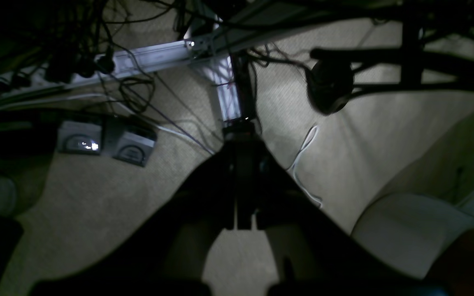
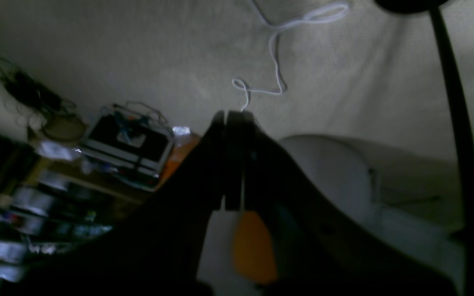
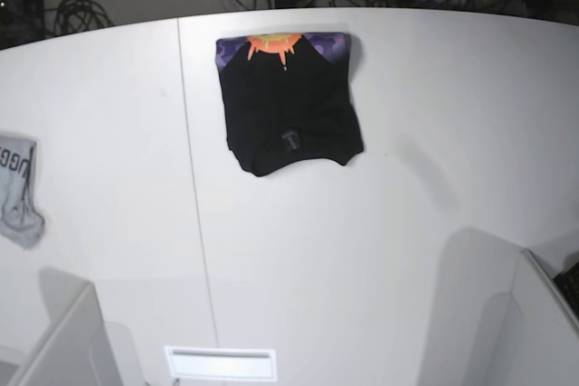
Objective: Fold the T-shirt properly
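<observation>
The T-shirt (image 3: 289, 106) is seen folded into a compact black rectangle near the middle of the far edge of the white tabletop (image 3: 380, 250), with a strip of orange-and-purple sun print shown along its far side. A small grey garment (image 3: 18, 192) is laid at the left edge. Neither arm is shown in the base view. In the wrist views both arms are turned away from the table towards the carpeted floor. The left gripper (image 1: 243, 224) is seen with its fingers pressed together, nothing between them; the right gripper (image 2: 233, 205) is likewise closed and empty. A white cable (image 2: 278, 61) is visible on the carpet only in the wrist views
</observation>
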You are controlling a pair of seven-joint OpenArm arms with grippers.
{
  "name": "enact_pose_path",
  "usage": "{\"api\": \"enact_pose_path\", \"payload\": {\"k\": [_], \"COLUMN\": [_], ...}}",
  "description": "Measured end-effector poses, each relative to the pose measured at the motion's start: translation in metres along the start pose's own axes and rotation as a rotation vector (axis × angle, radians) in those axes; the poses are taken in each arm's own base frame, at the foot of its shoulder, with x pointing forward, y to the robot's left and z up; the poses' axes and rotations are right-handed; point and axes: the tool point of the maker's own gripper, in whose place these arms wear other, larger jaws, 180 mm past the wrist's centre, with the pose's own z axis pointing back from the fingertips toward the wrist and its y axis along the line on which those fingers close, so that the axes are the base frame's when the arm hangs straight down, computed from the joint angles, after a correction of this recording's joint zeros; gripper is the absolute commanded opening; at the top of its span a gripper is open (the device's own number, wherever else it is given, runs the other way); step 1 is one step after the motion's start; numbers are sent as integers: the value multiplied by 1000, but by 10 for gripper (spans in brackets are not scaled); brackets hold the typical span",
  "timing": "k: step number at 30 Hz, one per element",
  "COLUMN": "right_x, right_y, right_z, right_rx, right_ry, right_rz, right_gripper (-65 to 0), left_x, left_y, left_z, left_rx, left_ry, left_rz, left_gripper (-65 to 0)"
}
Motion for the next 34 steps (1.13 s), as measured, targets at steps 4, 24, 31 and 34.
{"api": "enact_pose_path", "payload": {"k": [4, 24, 31, 34], "right_x": [-5, 57, 52, 60], "right_y": [-21, -11, -5, -7], "right_z": [-6, -56, -59, -56], "right_rx": [-47, -142, -127, -128], "right_ry": [23, -379, -372, -392], "right_rz": [56, -106, -108, -104], "right_gripper": [-650, -650, -650, -650], "left_x": [-16, 11, 20, 25], "left_y": [4, 66, 60, 65], "left_z": [-9, -60, -66, -66], "left_rx": [51, 238, 212, 221], "left_ry": [41, 202, 178, 176], "left_rz": [42, -247, -286, -291], "left_gripper": [-650, -650, -650, -650]}}
